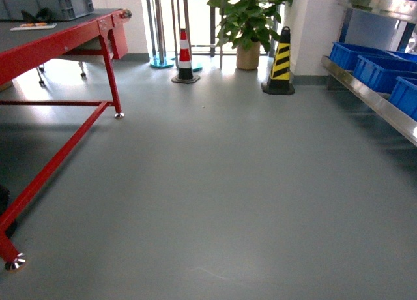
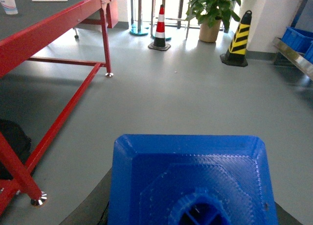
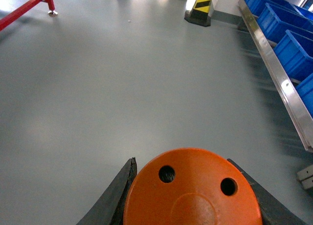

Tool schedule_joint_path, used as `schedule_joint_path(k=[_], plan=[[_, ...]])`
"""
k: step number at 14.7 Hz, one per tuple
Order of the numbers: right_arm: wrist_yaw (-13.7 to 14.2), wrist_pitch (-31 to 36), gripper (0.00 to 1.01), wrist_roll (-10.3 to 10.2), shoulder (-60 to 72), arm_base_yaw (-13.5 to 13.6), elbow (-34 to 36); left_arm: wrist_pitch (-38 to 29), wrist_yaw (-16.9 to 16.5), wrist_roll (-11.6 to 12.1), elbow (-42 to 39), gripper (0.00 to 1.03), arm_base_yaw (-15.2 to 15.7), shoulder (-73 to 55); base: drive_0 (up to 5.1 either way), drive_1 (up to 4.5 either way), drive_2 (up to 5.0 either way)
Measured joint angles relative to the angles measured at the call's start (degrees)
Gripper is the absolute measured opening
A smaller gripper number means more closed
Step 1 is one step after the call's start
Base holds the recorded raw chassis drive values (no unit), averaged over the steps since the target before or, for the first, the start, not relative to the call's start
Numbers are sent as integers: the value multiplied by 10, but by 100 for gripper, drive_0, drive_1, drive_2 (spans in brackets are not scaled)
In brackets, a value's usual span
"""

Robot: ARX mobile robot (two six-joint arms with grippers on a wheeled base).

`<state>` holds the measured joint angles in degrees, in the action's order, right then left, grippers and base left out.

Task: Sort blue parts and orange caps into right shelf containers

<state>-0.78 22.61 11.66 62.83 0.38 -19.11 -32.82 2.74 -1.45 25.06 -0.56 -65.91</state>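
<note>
Head view: bare grey floor (image 1: 215, 195) is bounded by a red table (image 1: 58, 45) at left and a steel shelf (image 1: 374, 101) with blue crates (image 1: 381, 68) at right. A ridged blue part (image 2: 190, 181) is clamped in the left gripper (image 2: 190, 205). An orange cap (image 3: 191, 191), two dark holes in its flat top, is clamped in the right gripper (image 3: 191, 195).

Blue part (image 2: 190, 181) between left fingers, orange cap (image 3: 191, 191) between right fingers, blue crates (image 1: 378, 68) on right shelf
</note>
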Motion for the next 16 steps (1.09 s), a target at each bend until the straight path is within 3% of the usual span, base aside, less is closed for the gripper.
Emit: schedule_joint_path(k=[16], plan=[[0,0,43,0,0,0,-1,1,0,0,0,44,1,-1,-168,-168,-168]])
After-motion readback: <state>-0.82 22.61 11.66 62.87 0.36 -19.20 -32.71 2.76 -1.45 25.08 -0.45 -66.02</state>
